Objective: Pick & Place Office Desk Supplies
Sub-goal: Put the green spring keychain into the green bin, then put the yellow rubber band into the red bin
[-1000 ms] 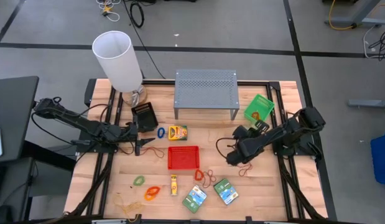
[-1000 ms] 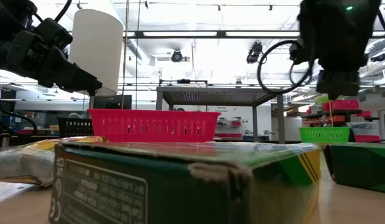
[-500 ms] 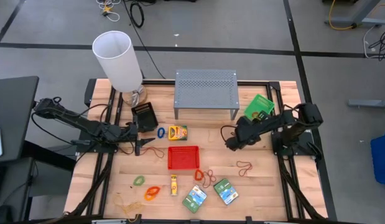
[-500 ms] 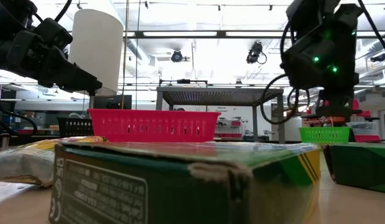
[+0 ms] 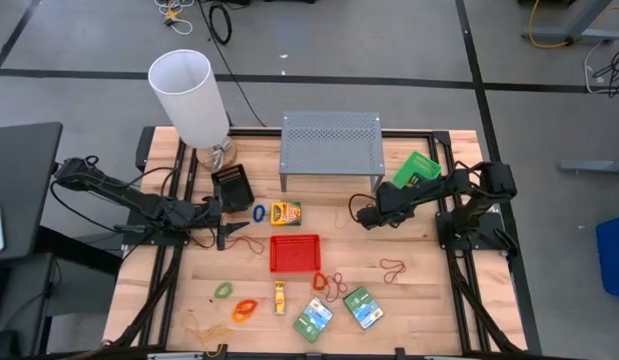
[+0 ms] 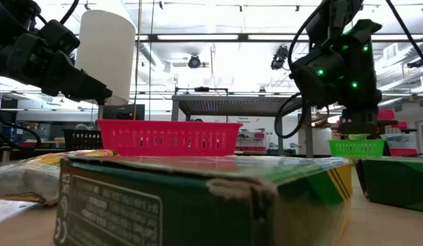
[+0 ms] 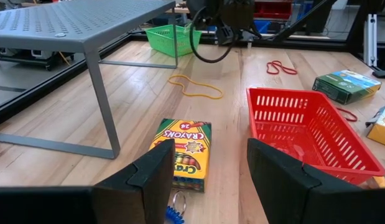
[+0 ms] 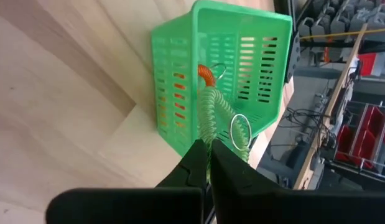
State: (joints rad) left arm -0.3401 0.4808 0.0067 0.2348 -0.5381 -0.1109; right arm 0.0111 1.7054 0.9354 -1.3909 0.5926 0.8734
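Coil cord, a green springy plastic band with a metal ring (image 8: 212,118), hangs pinched in the closed right gripper (image 8: 208,152), dangling over the near rim and opening of the green mesh plastic tray (image 8: 242,37) straight ahead.

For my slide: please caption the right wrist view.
Right gripper, fingers shut on a green coil over the green tray.

A tall white cylindrical lampshade (image 5: 189,98) stands at the desk's (image 5: 429,300) far left corner. A grey perforated metal stand (image 5: 330,139) sits along the far edge's middle.
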